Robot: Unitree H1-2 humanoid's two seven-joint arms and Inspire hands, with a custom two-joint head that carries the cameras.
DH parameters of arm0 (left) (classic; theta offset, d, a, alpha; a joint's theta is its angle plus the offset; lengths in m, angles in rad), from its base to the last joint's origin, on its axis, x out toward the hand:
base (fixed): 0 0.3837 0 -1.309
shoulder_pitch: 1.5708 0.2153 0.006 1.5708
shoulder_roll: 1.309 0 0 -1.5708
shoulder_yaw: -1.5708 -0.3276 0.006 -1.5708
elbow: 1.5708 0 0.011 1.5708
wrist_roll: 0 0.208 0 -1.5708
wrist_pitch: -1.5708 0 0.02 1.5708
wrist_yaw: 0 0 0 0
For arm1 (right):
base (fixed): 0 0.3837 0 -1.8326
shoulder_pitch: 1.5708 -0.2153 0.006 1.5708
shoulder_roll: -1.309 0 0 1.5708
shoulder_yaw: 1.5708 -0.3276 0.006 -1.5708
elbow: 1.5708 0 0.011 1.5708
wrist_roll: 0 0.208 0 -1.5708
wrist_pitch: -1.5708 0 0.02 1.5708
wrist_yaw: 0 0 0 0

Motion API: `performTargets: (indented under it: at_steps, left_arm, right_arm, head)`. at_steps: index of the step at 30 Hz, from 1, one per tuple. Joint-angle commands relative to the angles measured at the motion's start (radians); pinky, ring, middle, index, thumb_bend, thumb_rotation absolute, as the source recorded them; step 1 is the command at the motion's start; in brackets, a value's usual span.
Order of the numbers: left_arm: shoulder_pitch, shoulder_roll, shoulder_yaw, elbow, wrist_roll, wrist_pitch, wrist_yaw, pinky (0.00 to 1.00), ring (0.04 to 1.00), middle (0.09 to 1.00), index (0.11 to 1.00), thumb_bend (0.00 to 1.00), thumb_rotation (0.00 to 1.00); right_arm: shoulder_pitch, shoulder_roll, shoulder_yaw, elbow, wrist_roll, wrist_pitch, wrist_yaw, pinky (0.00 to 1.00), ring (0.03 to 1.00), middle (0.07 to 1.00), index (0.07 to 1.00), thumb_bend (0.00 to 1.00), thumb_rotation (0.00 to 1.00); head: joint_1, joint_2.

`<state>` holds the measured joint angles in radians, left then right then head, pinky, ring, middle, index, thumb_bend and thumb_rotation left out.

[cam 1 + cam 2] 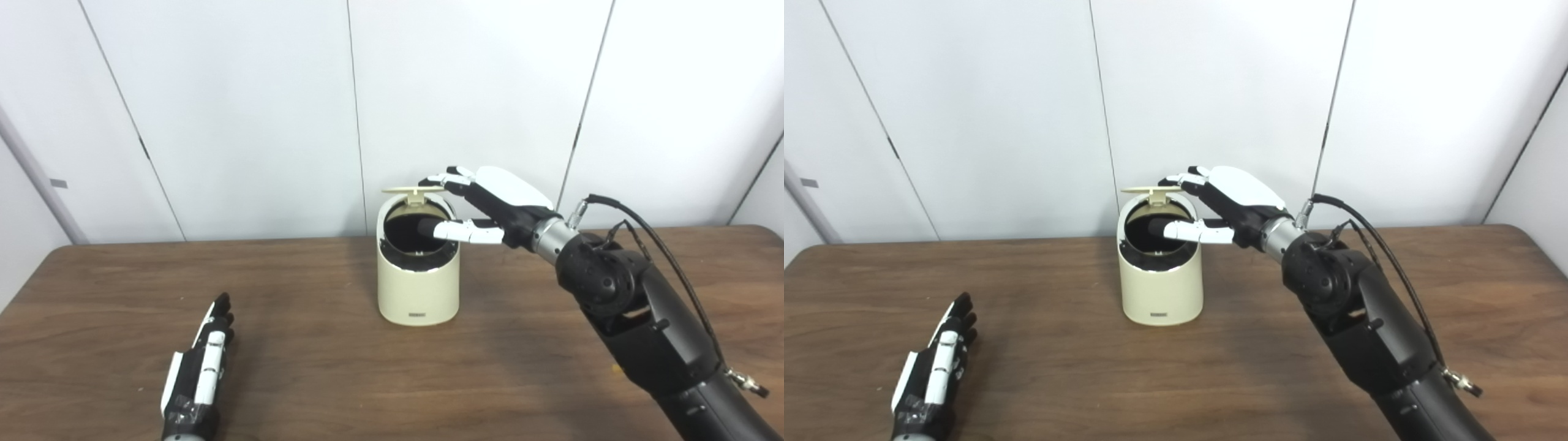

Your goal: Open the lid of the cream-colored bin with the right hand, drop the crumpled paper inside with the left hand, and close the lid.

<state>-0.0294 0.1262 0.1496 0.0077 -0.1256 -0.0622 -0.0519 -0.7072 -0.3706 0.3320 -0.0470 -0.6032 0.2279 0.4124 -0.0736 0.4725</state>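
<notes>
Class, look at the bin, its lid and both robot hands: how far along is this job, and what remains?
Done: the lid of the cream bin stands raised. No crumpled paper shows on the table, and the left hand lies flat and holds nothing, so the paper is probably inside, though the dark opening hides it. In hand: the right hand is at the lid's edge. Left: closing the lid.
</notes>
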Motion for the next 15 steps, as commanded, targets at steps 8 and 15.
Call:
performTargets:
  at_steps: [8, 15]
  left_arm:
    - [0.014, -0.025, -0.02, 0.02, -0.001, 0.001, 0.0, 1.0, 1.0, 1.0, 0.993, 0.49, 0.87]
    - [0.013, -0.025, -0.02, 0.028, -0.007, -0.004, -0.004, 1.0, 0.999, 1.0, 0.988, 0.47, 0.85]
  right_arm:
    - [0.003, -0.03, 0.011, -0.09, -0.04, -0.062, 0.012, 0.95, 0.995, 0.908, 0.873, 0.58, 0.96]
    - [0.025, -0.028, 0.016, -0.1, -0.052, -0.076, 0.017, 0.98, 0.994, 0.908, 0.869, 0.57, 0.97]
  head:
    - [0.001, 0.009]
    - [0.004, 0.012]
